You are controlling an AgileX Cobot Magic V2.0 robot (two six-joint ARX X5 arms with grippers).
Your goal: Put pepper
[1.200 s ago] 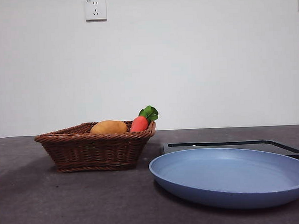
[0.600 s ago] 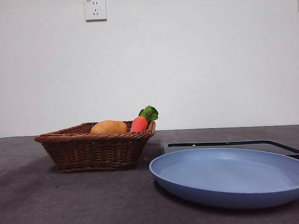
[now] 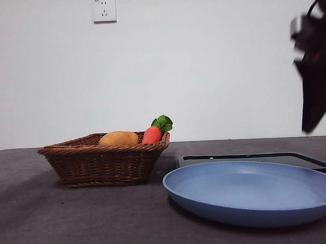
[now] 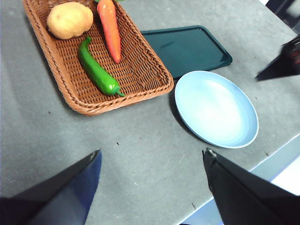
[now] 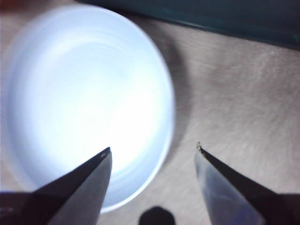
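The glossy green pepper [image 4: 96,71] lies inside the brown wicker basket [image 4: 157,89], beside an orange carrot [image 4: 111,29] and a tan potato [image 4: 69,19]. In the front view the basket [image 3: 105,159] hides the pepper behind its wall. My left gripper [image 4: 152,152] hangs open high above the table, well short of the basket, with nothing in it. My right gripper [image 5: 153,147] is open and empty above the rim of the blue plate [image 5: 84,103]. The right arm [image 3: 316,77] shows dark and blurred at the front view's right edge.
The blue plate [image 4: 216,108] lies on the grey table to the right of the basket, and a dark green tray [image 4: 187,47] lies behind it. The table's front edge [image 4: 262,161] runs close to the plate. A wall socket [image 3: 104,9] is on the back wall.
The right arm has come into the front view at the right edge, above the plate. The basket, plate and tray have not moved.
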